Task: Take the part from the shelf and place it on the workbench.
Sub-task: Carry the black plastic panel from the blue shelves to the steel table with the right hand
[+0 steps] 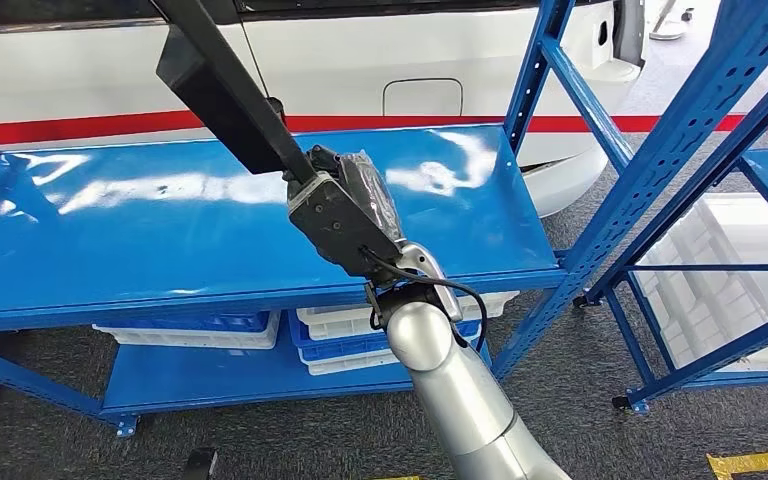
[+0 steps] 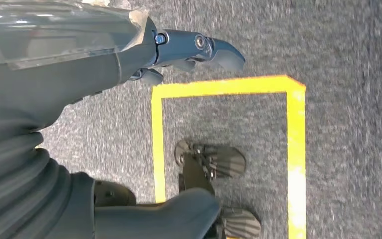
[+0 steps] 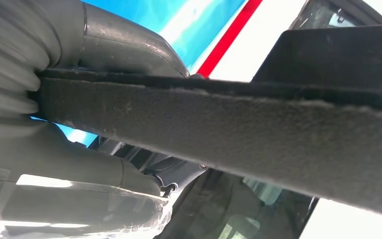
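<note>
One right hand (image 1: 345,205) grips the part (image 1: 222,88), a long black bar, at its near end, fingers wrapped around it above the blue shelf (image 1: 160,220). From the hand the part rises far and left, crossing over the shelf top and running out of the head view at the upper edge, so its far end is cut off. In the right wrist view the part (image 3: 258,134) spans the picture close to the lens and hides most of the fingers. Blue uprights (image 1: 535,70) stand just right of the hand, with a slanting brace beyond them. White and blue bins (image 1: 360,335) sit on the lower shelf, partly hidden by the arm. A white car body (image 1: 380,60) with a red stripe stands behind the shelf. The left hand (image 2: 189,50) hangs over grey floor marked with yellow tape (image 2: 229,85), fingers loose and holding nothing.
</note>
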